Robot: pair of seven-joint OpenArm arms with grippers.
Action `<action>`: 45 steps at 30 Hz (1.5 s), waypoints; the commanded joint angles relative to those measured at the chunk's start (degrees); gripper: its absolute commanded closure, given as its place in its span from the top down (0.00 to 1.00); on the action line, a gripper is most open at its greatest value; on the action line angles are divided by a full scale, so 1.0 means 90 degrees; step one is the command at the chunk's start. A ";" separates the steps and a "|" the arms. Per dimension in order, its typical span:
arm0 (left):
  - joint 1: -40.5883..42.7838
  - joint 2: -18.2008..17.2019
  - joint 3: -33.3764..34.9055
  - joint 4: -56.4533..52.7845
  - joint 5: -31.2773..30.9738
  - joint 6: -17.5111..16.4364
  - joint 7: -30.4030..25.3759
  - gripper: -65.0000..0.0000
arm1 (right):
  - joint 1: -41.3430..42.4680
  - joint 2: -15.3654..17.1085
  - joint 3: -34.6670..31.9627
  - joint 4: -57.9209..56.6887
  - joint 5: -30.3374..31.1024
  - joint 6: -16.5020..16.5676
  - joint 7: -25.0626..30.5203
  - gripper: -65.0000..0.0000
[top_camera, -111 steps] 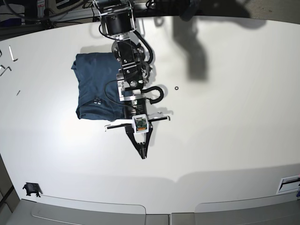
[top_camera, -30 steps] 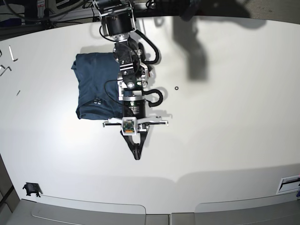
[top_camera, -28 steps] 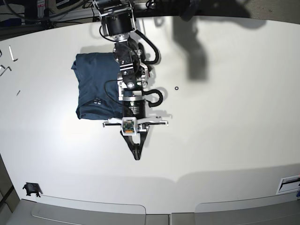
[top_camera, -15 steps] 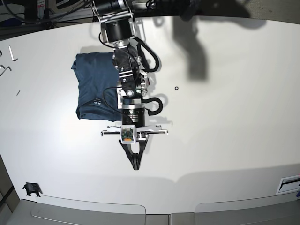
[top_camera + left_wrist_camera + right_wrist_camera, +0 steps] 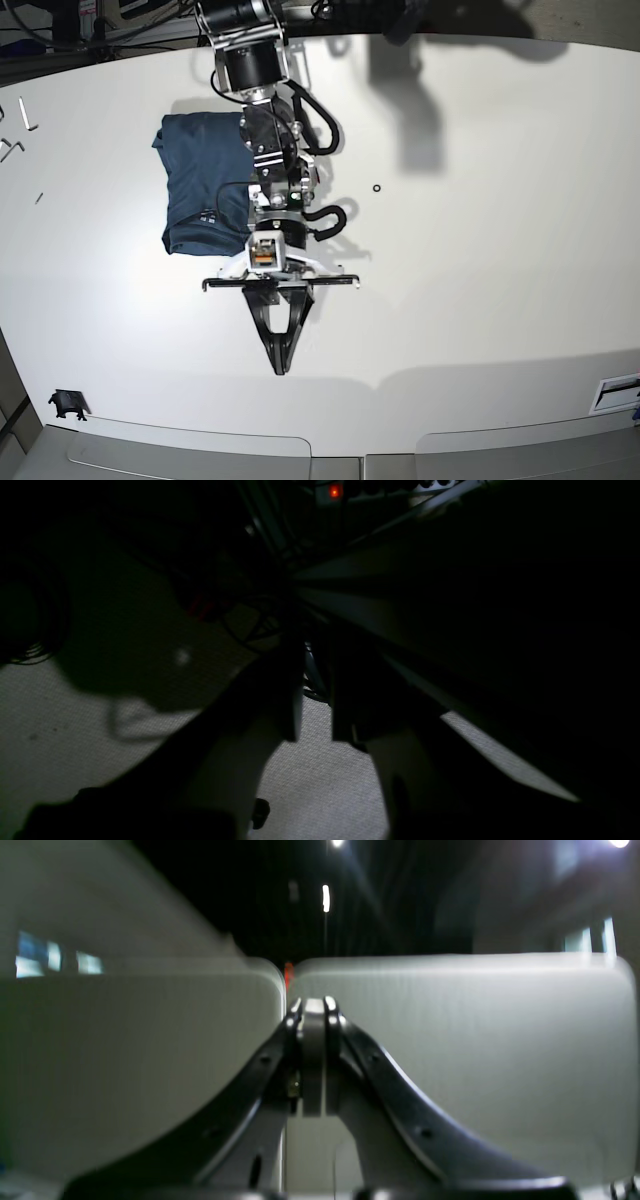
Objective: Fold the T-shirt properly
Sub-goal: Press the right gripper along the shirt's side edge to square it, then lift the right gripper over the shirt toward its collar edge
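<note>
The T-shirt [image 5: 205, 185] lies folded into a compact navy rectangle at the back left of the white table [image 5: 480, 260], with its small neck label [image 5: 208, 216] near the front edge of the fold. My right arm reaches from the back over the shirt's right edge. Its gripper [image 5: 278, 366] is shut and empty over bare table in front of the shirt. The right wrist view shows that gripper [image 5: 313, 1012] with its fingers pressed together. In the dim left wrist view my left gripper [image 5: 316, 655] has a narrow gap with nothing in it, and it is out of the base view.
A small black ring [image 5: 376, 187] lies right of the arm. Metal keys [image 5: 14, 148] sit at the far left edge, and a black clip [image 5: 66, 403] sits at the front left corner. A dark shadow [image 5: 415, 100] falls across the back of the table.
My right arm has raised and turned its shut gripper, still in front of the shirt. The shirt has not moved.
</note>
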 commanded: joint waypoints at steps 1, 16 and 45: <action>0.0070 0.0034 0.0010 0.0029 0.0032 -0.0066 -0.0124 0.12 | 0.0228 -0.0044 -0.0007 0.0117 -0.0049 0.0005 0.0345 0.00; 0.0073 0.0034 0.0010 0.0029 0.0032 -0.0066 -0.0126 0.12 | 0.0957 -0.0044 -0.0007 0.0117 -0.2074 0.0005 -0.0330 0.00; 0.0070 0.0036 0.0010 0.0029 0.0032 -0.0066 -0.0126 0.12 | 0.0787 -0.0044 0.5591 0.0114 -0.6341 0.0002 -0.1333 0.00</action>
